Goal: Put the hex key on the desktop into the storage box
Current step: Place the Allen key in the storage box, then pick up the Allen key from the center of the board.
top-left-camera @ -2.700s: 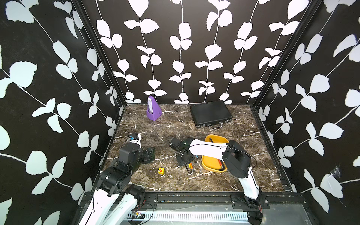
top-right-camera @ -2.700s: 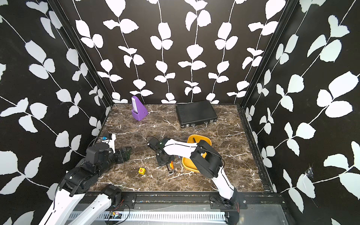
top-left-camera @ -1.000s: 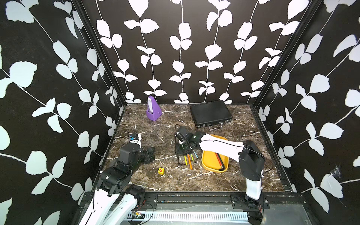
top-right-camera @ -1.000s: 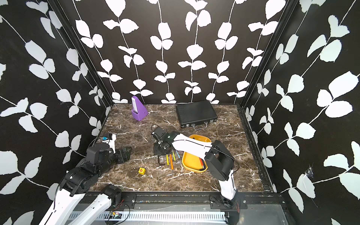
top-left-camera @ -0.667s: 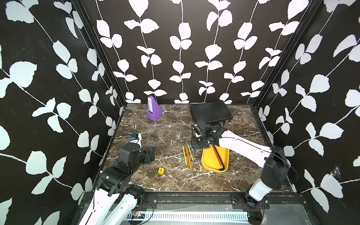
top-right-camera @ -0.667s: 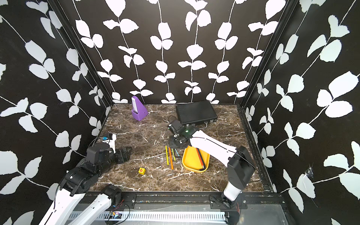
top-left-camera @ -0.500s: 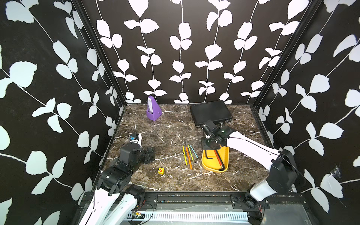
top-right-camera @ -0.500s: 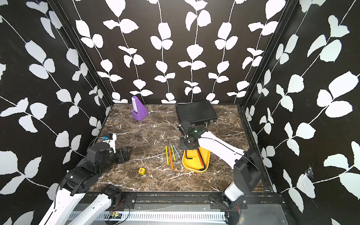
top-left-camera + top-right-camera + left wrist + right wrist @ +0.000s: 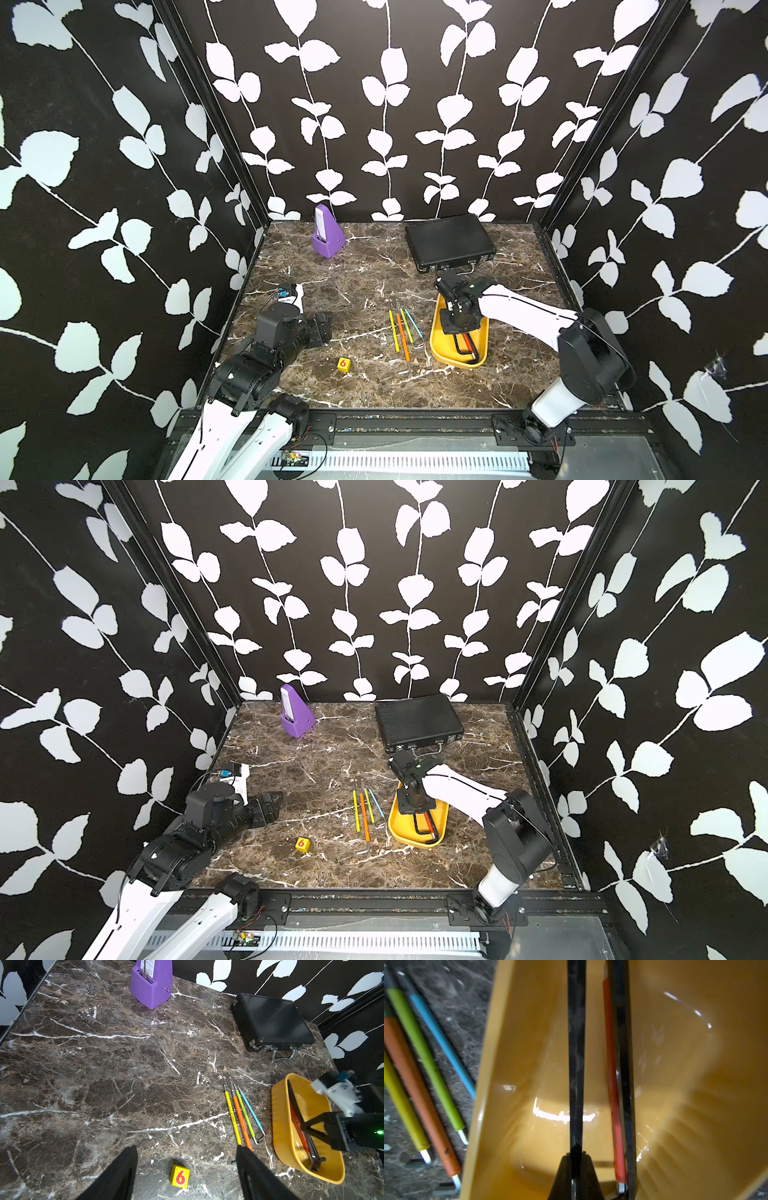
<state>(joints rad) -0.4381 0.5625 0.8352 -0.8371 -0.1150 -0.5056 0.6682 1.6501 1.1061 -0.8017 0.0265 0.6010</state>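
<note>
Blurry, close look from the right wrist: the right gripper (image 9: 576, 1157) shows only its fingertips, pinched tight on a black hex key (image 9: 576, 1064). It's a plain dark bar and both ends run out of the picture. Whether it touches the floor of the storage box (image 9: 529, 1064), I cannot tell. In both top views the gripper's own body covers the grip.

The held key hangs inside the box. Lying in the box beside it are a red hex key (image 9: 611, 1064) and a second black key (image 9: 623, 1053), bends partly cut off. That's three at the box.

Just beside the box on the desktop (image 9: 104, 1084) lie four more in a row: a yellow key (image 9: 233, 1118), an orange key (image 9: 242, 1124), a green key (image 9: 245, 1113) and a blue key (image 9: 251, 1109). The yellow and orange tails slip behind the left gripper (image 9: 186, 1147), whose jaws stand wide apart with nothing between them.

Away from the box: one purple metronome (image 9: 327, 241), one black briefcase (image 9: 451, 241), one yellow cube (image 9: 343, 364).
</note>
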